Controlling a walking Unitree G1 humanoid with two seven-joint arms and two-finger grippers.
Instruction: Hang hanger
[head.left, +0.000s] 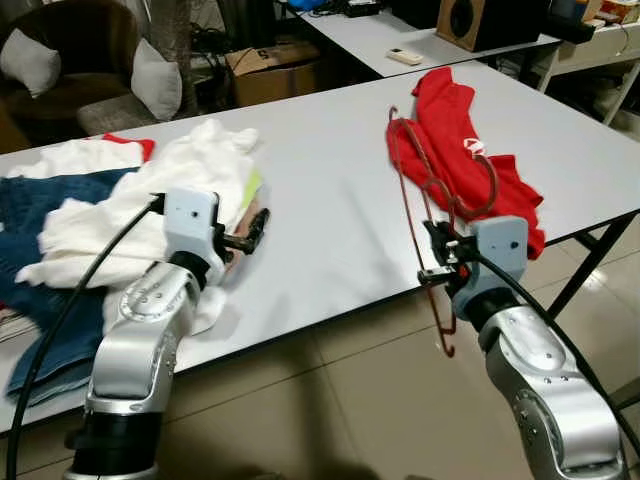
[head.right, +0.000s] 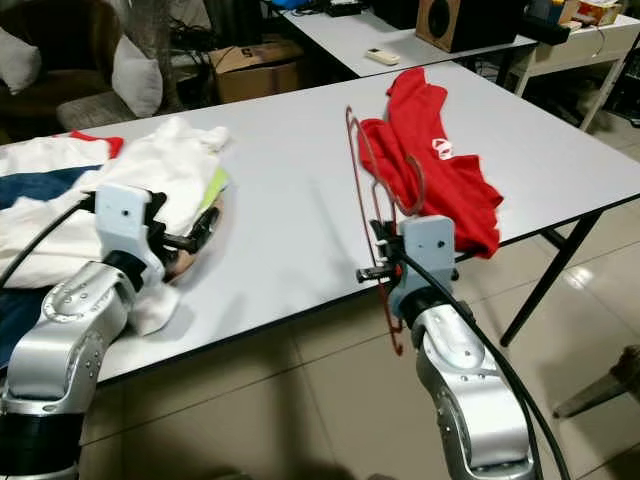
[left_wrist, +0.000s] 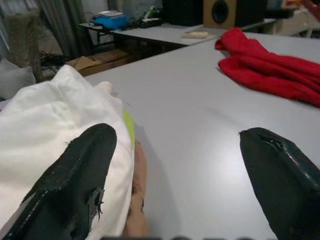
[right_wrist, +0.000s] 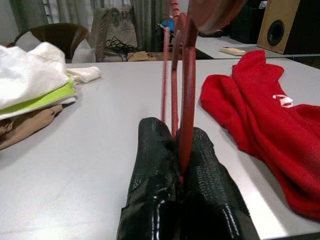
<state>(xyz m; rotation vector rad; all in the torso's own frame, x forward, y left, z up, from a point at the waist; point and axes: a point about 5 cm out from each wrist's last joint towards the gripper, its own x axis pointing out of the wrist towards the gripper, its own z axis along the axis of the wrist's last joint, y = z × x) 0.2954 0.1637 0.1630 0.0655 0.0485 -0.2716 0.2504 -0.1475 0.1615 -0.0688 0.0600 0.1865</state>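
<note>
1. The right gripper (head.left: 437, 262) has its two black fingers (right_wrist: 155, 165) closed tight on a red wire hanger (head.left: 412, 190), holding it by the near edge of the white table (head.left: 330, 200)
2. The hanger appears gripped and lifted but not yet hung; no rail is visible, so the next move probably calls for carrying it to one
3. The hanger is thin, dark red and stands roughly upright, with one curved end dipping below the table edge, just beside a crumpled red shirt (head.left: 460, 150)
4. The left gripper (head.left: 250, 235) hovers with fingers spread wide and empty beside a pile of white clothes (head.left: 150, 200)
</note>
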